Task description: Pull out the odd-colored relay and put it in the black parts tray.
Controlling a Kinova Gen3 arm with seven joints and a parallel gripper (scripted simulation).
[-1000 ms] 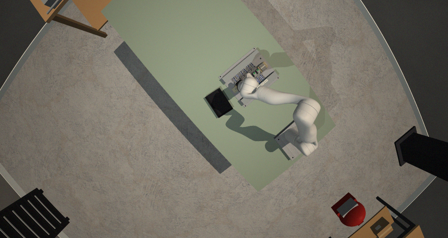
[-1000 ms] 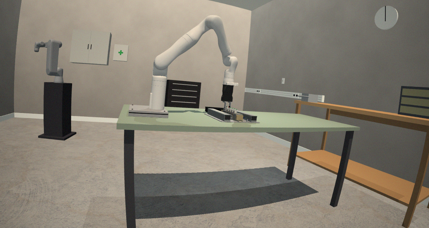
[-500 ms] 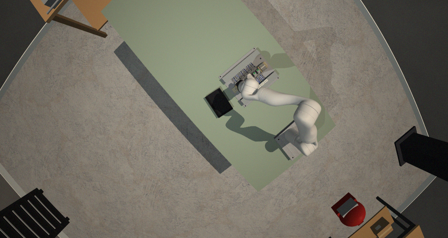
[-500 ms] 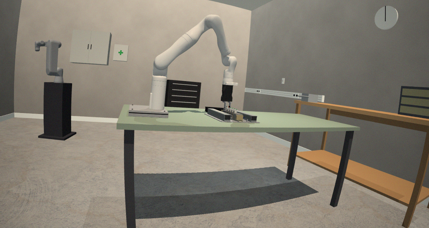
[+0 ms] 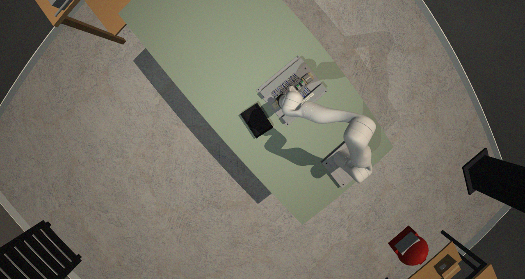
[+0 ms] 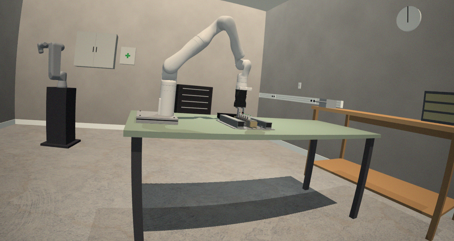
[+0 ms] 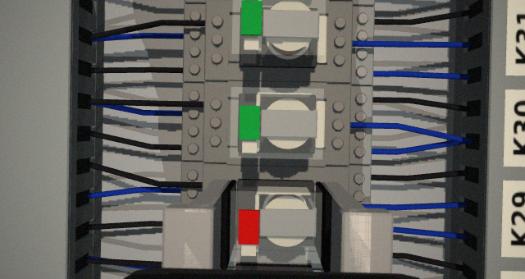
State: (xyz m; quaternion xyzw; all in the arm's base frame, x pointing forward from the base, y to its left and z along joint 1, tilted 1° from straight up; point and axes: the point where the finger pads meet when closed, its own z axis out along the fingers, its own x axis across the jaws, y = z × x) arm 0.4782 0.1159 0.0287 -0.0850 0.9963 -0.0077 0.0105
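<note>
On the grey relay panel (image 5: 318, 90) (image 6: 235, 128) (image 7: 496, 82), our two-fingered pincer (image 6: 240, 112) (image 7: 275, 212) grips the clear relay with the red button (image 7: 248, 227) (the odd colour, beside green ones). We judge the grasp done; pulling free remains, then delivery to the black rectangular tray (image 5: 256, 120) beside the panel.

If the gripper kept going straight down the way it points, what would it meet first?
Likely the relay panel's grey socket under the red-button relay it grips; the remaining depth is unclear.
</note>
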